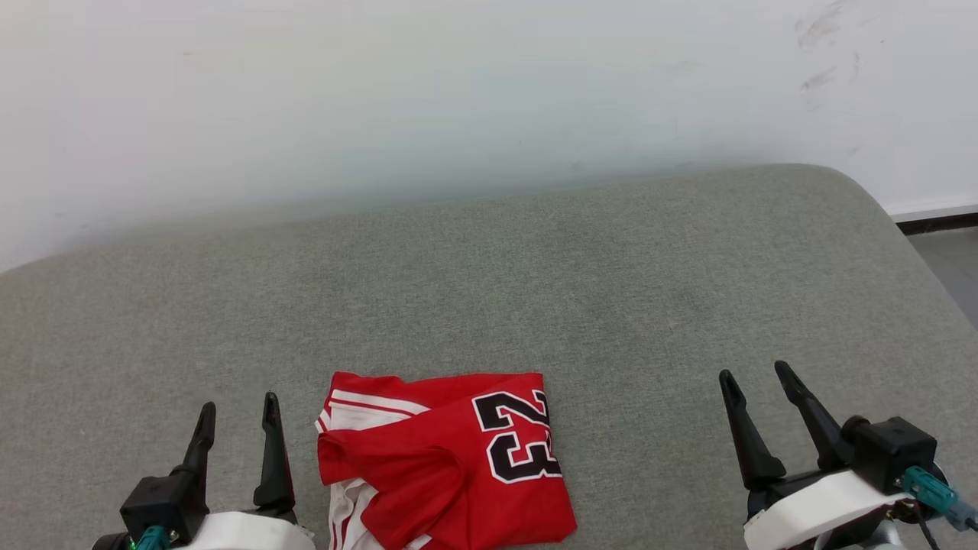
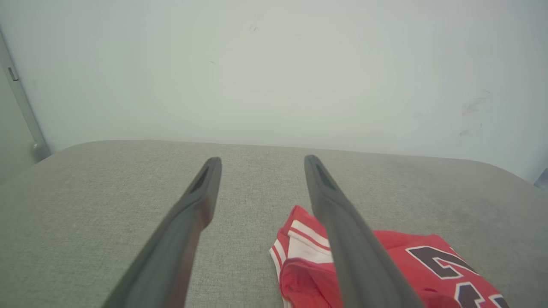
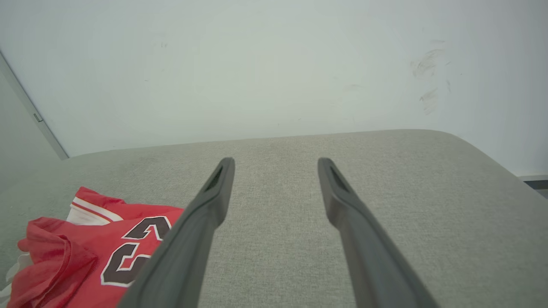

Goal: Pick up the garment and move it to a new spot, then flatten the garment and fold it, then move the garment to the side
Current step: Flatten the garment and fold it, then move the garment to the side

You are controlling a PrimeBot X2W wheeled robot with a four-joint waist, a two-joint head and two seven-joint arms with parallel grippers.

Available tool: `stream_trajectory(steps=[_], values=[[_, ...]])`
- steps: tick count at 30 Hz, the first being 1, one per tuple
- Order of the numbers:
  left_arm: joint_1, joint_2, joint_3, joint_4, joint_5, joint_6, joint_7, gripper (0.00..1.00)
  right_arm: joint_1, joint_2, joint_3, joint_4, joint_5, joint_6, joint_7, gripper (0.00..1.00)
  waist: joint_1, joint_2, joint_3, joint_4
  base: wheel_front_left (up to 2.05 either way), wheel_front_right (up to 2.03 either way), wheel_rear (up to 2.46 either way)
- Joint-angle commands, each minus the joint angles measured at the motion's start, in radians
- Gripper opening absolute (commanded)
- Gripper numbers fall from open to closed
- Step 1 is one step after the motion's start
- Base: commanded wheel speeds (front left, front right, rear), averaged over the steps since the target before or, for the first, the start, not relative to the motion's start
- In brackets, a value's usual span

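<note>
left gripper [image 1: 238, 403], right gripper [image 1: 753, 371], jaws wide, empty

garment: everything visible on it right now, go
The garment is bright red, thin soft cloth, jersey-like, with a black, white-outlined 23 lying sideways in the head view. White panels with thin red stripes show along its left side. It lies as a compact, rumpled bundle on the grey fabric surface, near the front; its near edge is cut off by the frame. The left gripper and right gripper stand open at either side, neither gripping it.
</note>
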State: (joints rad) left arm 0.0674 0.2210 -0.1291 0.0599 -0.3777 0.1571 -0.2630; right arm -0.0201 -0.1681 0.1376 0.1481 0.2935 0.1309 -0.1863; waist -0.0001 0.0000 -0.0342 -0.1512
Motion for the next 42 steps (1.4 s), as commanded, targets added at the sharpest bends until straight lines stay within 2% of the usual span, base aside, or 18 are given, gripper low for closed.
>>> stream_trajectory(steps=[1, 10, 13, 16, 20, 21, 27, 31, 34, 42], values=[[0.011, -0.002, 0.004, -0.001, 0.006, -0.006, -0.002, 1.00, 0.014, 0.009, -0.003, -0.014, -0.010, 0.000, 0.005, 1.00, 0.0001, 0.0000, -0.001, -0.001, 0.00, 0.00, 0.00], [0.009, -0.036, 0.036, -0.013, 0.025, -0.027, -0.002, 1.00, 0.030, 0.015, -0.025, -0.048, 0.003, 0.000, 0.056, 1.00, 0.0001, 0.0000, 0.006, 0.006, 0.00, 0.00, 0.00], [0.004, -0.045, 0.052, -0.023, 0.032, -0.037, -0.002, 1.00, 0.030, 0.008, -0.042, -0.042, 0.037, 0.000, 0.080, 1.00, 0.0001, 0.0000, 0.012, 0.011, 0.00, 0.00, 0.00], [-0.006, -0.060, 0.066, -0.035, 0.043, -0.050, -0.002, 1.00, 0.019, -0.009, -0.067, -0.017, 0.125, -0.001, 0.137, 1.00, 0.0001, 0.0000, 0.023, 0.020, 0.00, 0.00, 0.00], [-0.024, -0.079, 0.084, -0.055, 0.062, -0.064, -0.002, 1.00, -0.022, -0.036, -0.124, 0.052, 0.298, 0.000, 0.290, 1.00, 0.0001, 0.0000, 0.046, 0.040, 0.00, 0.00, 0.00], [-0.031, -0.083, 0.086, -0.059, 0.067, -0.069, -0.002, 1.00, -0.042, -0.060, -0.137, 0.066, 0.318, 0.000, 0.328, 1.00, 0.0001, 0.0000, 0.057, 0.046, 0.00, 0.00, 0.00], [-0.088, -0.103, 0.093, -0.084, 0.099, -0.095, -0.002, 1.00, -0.125, -0.121, -0.147, 0.173, 0.549, 0.000, 0.654, 1.00, 0.0001, 0.0000, 0.130, 0.101, 0.00, 0.00, 0.00], [-0.129, -0.115, 0.092, -0.092, 0.122, -0.111, -0.002, 1.00, -0.177, -0.098, -0.133, 0.209, 0.670, 0.000, 0.824, 1.00, 0.0001, 0.0000, 0.182, 0.139, 0.00, 0.00, 0.00], [-0.156, -0.122, 0.089, -0.089, 0.134, -0.125, -0.002, 1.00, -0.205, -0.073, -0.105, 0.219, 0.740, 0.000, 0.901, 1.00, 0.0001, 0.0000, 0.217, 0.165, 0.00, 0.00, 0.00], [-0.199, -0.140, 0.092, -0.073, 0.161, -0.146, -0.002, 1.00, -0.270, -0.014, -0.031, 0.292, 0.863, -0.001, 1.014, 1.00, 0.0001, 0.0000, 0.269, 0.212, 0.00, 0.00, 0.00]])
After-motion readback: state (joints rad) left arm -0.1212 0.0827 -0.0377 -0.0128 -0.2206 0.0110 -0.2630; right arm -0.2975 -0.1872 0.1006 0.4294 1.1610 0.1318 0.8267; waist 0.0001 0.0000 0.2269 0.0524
